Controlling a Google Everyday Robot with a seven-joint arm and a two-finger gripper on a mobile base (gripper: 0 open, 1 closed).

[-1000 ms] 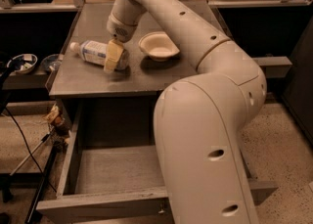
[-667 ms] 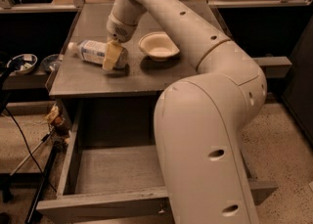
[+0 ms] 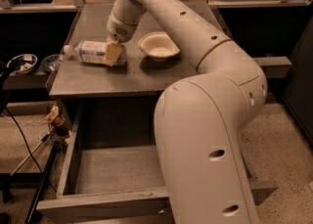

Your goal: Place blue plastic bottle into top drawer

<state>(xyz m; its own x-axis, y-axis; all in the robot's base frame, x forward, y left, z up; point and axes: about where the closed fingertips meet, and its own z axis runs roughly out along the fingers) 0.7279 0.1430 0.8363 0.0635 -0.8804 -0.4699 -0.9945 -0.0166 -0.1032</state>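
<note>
So here's where we're at. The blue plastic bottle (image 3: 90,52) is lying on its side on the grey tabletop (image 3: 122,78), over toward the left edge, with its white cap pointing left. It's definitely not in the drawer, it's up on top.

The gripper (image 3: 113,54) is down at the right end of the bottle, right on it, and its tan tip covers that end from our side. Is the claw actually clamped on the bottle or just sitting around it? Honestly we cannot tell from this angle, so we're not going to call it either way.

Just to the right of the gripper there's a pale paper bowl (image 3: 158,46), upright, close to the bottle's end but not touching it as far as we can see.

The top drawer (image 3: 98,206) is below the tabletop, pulled out toward the near side, and we can look straight down into it. We see its bare wooden floor and nothing lying in the part that's visible. The right side of it is hidden behind the big cream arm (image 3: 210,120), which fills the near right of the view and reaches across to the far left, where the bottle is.

Off to the left, on a lower ledge, sits a small round dish (image 3: 22,63), well apart from everything on the table.
</note>
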